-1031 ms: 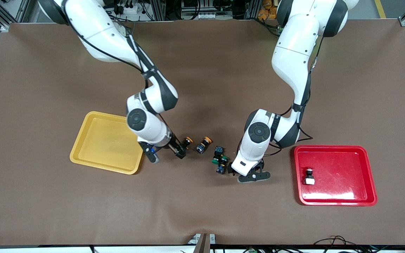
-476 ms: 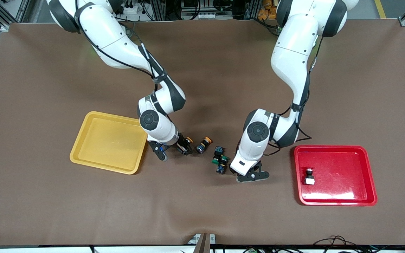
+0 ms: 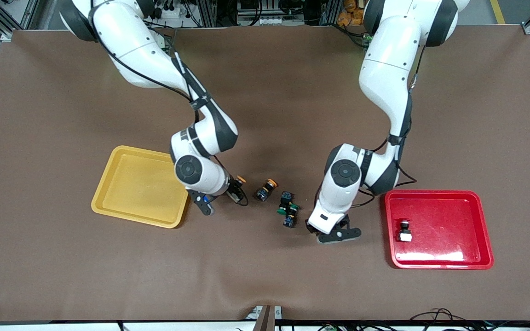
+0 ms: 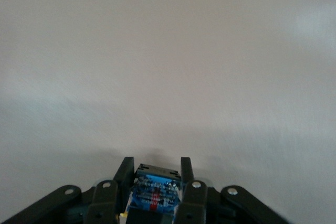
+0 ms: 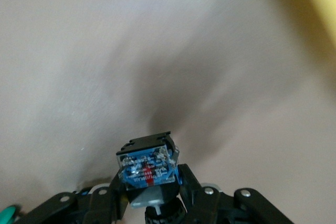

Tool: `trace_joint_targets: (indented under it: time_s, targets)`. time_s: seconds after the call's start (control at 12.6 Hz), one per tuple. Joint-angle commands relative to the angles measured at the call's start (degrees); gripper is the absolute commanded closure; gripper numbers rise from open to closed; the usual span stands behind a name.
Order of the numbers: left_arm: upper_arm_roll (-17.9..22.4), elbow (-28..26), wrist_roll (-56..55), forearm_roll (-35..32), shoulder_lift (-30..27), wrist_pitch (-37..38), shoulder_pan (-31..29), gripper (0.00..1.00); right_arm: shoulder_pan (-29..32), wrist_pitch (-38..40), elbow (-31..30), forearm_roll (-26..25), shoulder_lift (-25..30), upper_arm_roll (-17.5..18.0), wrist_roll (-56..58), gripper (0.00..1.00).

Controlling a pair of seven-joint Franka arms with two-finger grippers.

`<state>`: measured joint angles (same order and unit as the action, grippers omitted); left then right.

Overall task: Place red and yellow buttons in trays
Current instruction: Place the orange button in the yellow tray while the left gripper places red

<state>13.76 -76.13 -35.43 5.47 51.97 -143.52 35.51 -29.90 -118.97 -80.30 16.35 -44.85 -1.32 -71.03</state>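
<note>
Fingers (image 5: 107,200) of the right gripper (image 3: 236,189) pinching a yellow button (image 5: 148,167), left gripper's (image 4: 155,179) another button (image 4: 155,191)

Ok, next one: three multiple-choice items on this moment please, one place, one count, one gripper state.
1. Where does the trayed button lie? A) red tray B) yellow tray C) across both
2. How many orange-capped buttons lie ungripped on the table? A) none B) one C) three
3. The right gripper is: A) open B) out of view C) shut on a button
Key: 1 A, it rests on red plastic. 2 B, only the loose orange-capped button lies there, beside the green-capped buttons. 3 C, it clamps the gripped orange-capped button over the table; the left gripper, between the green-capped buttons and the red tray, clamps the second button.
</note>
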Motion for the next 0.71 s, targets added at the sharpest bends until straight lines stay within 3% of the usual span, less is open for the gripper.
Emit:
trace_joint_targets:
  time_s: [0.0, 0.24, 0.48, 0.63]
  targets:
    - [0.48, -0.94, -0.43, 0.42, -4.06, 0.52, -3.59, 1.0, 3.08, 14.07, 3.13, -1.94, 3.44, -3.15, 7.97, 1.0]
    - [0.57, -1.3, 0.8, -0.28, -6.7, 0.61, -8.95, 1.0, 5.55, 21.92, 2.08, -2.03, 5.12, -9.64, 23.44, 1.0]
    - [0.39, -1.38, 8.42, -0.28, -7.15, 0.61, -14.31, 1.0, 6.6, 21.33, -1.52, -1.5, 4.86, -18.78, 43.46, 1.0]
    - [-0.04, -1.91, 14.83, -0.28, -7.06, 0.69, -17.82, 1.0, 9.93, 19.23, -4.32, -1.24, 4.51, -19.69, 52.02, 1.0]
